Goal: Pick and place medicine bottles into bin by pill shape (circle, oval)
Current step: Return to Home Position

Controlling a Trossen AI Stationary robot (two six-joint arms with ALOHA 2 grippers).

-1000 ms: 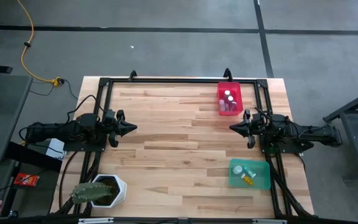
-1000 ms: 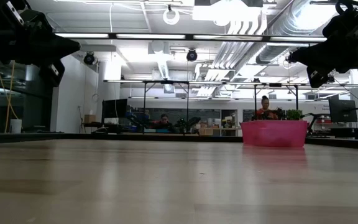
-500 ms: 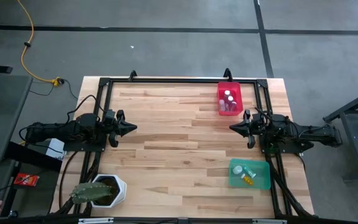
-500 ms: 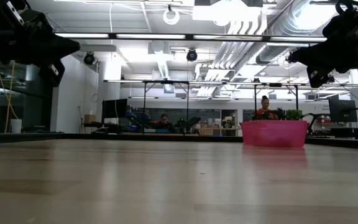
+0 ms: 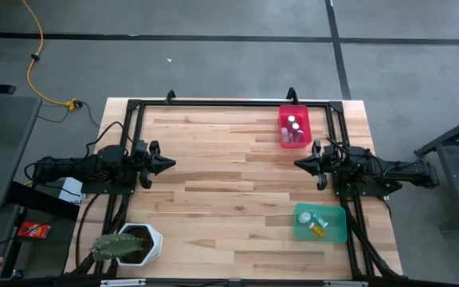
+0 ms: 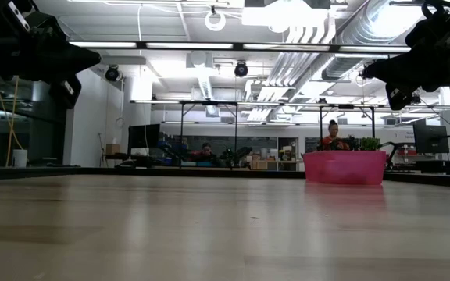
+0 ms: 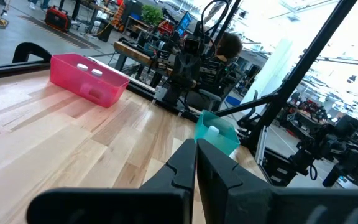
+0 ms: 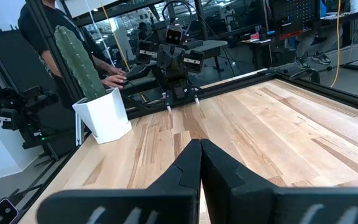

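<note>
At the near left corner of the table (image 5: 229, 183) stands a cactus (image 5: 106, 245) in a white pot (image 5: 151, 243), well apart from anything the task concerns. Just beyond it the left gripper (image 5: 166, 164) hangs over the table's left edge, pointing inward; the left wrist view shows its fingers (image 7: 182, 163) pressed together with nothing between them. The wood between the two arms carries no bottle. Further right, at the far side, the red bin (image 5: 280, 127) holds several medicine bottles (image 5: 295, 126) standing with their white caps up. Just nearer than that bin the right gripper (image 5: 300, 163) faces the left one across the table, its fingers (image 8: 188, 160) likewise clenched on nothing. Nearest on the right, the green bin (image 5: 338, 233) holds more of them, lying on their sides, among them an orange-bodied bottle (image 5: 319, 231). With every bottle that shows sitting in one bin or the other, the sorting looks finished and both arms look parked. As for handling, these bottles are likely light, rigid plastic with smooth round walls, so they should slip or roll easily. An upright one is best pinched across the body just under the cap. One lying down is better taken across its middle, with the jaws set square to its length so it cannot squirt out sideways.
</note>
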